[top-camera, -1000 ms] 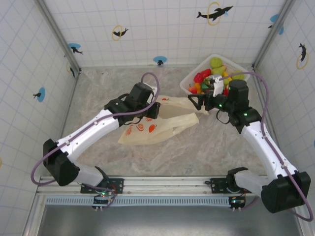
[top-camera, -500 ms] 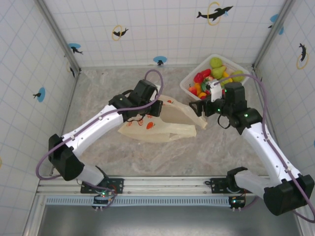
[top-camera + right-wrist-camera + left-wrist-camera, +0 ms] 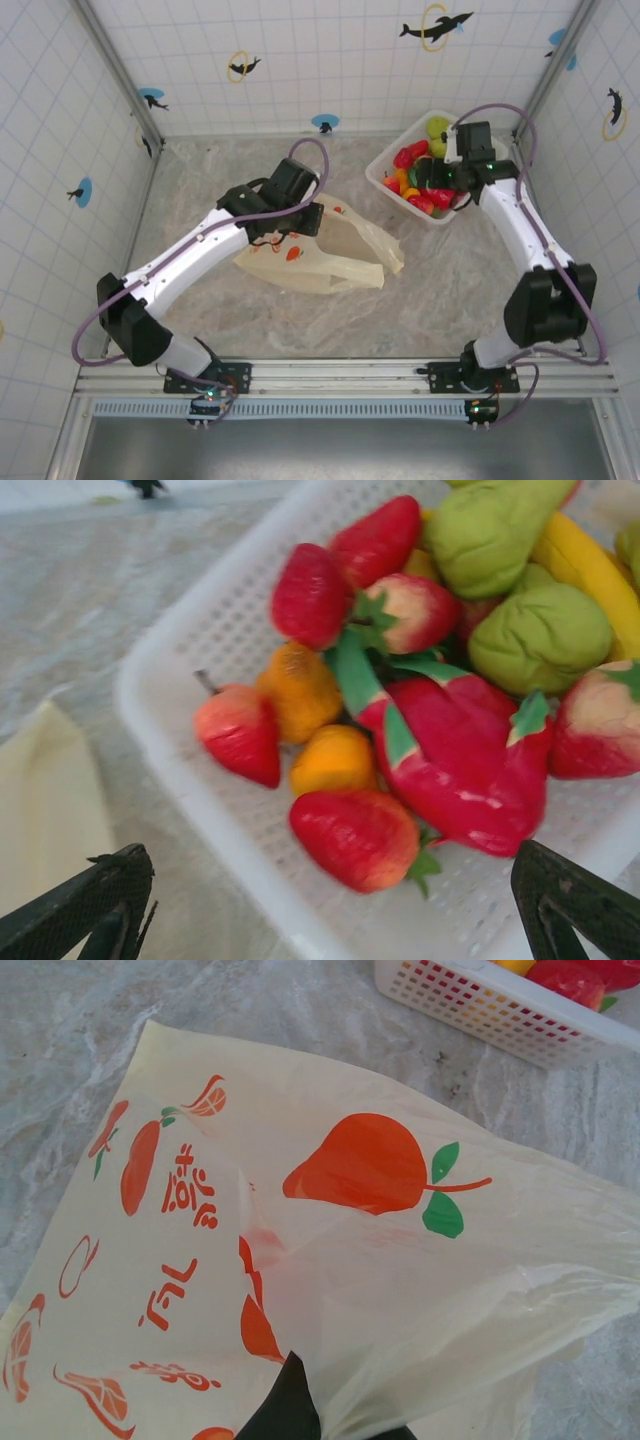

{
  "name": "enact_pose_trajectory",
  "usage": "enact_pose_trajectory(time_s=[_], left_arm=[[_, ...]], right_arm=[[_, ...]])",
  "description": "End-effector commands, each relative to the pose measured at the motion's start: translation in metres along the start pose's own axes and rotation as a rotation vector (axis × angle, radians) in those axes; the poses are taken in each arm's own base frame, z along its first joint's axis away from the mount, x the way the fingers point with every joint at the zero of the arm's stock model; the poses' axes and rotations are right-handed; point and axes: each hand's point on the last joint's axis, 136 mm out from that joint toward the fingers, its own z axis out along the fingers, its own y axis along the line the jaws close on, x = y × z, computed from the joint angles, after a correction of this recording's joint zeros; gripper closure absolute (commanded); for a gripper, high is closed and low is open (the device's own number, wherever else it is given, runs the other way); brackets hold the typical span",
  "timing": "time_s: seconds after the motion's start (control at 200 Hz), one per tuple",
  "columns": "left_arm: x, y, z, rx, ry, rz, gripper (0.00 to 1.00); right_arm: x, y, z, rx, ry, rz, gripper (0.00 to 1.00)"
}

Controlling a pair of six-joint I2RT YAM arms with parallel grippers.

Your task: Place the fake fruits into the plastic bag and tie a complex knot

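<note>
- Evidently limp, the plastic bag [image 3: 400, 1290] sits pinched in the closed left gripper [image 3: 330, 1425].
- Right gripper [image 3: 335, 905] gapes empty over likely slippery fake fruits [image 3: 400, 750]; grasp one mid-body.

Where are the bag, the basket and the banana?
bag [image 3: 400, 1260]: left wrist view, on its cream side panel.
basket [image 3: 480, 1000]: left wrist view, on its lattice wall.
banana [image 3: 590, 565]: right wrist view, on its yellow middle.
</note>
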Motion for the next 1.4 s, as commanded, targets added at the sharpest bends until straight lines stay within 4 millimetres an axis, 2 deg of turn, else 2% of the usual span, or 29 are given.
enact_pose_trajectory(time_s=[0.0,0.07,0.2,0.32,0.51,0.62,0.671,0.696,0.791,1.036,1.221,1.396], left_arm=[[0.001,0.017,-0.012,-0.077,0.015,0.006,1.0],[0.003,0.022,-0.014,-0.096,0.02,0.001,1.0],[0.002,0.026,-0.017,-0.103,0.014,-0.003,1.0],[0.001,0.029,-0.017,-0.112,0.011,-0.006,1.0],[0.002,0.031,-0.015,-0.123,0.019,-0.004,1.0],[0.002,0.033,-0.014,-0.129,0.023,-0.003,1.0],[0.002,0.033,-0.014,-0.128,0.023,-0.001,1.0],[0.002,0.033,-0.014,-0.128,0.023,-0.002,1.0],[0.001,0.031,-0.013,-0.123,0.021,0.001,1.0],[0.001,0.033,-0.011,-0.131,0.024,0.003,1.0],[0.002,0.034,-0.009,-0.138,0.027,0.008,1.0],[0.002,0.034,-0.009,-0.139,0.029,0.006,1.0]], right_arm=[[-0.021,-0.017,0.013,0.088,0.013,0.005,0.06],[-0.029,-0.017,0.03,0.085,0.032,-0.007,0.1],[-0.043,0.01,0.064,-0.062,0.033,-0.006,0.14],[-0.055,0.021,0.094,-0.133,0.033,0.063,0.2],[-0.069,0.039,0.129,-0.189,0.039,0.098,0.25],[-0.068,0.041,0.149,-0.174,0.058,0.106,0.27],[-0.072,0.041,0.15,-0.176,0.048,0.122,0.29],[-0.064,0.039,0.164,-0.17,0.071,0.132,0.29],[-0.065,0.035,0.172,-0.123,0.065,0.13,0.3],[-0.045,0.019,0.188,-0.06,0.129,0.139,0.31],[-0.025,0.014,0.198,-0.049,0.198,0.119,0.31],[-0.007,0.019,0.212,-0.081,0.264,0.11,0.31]])
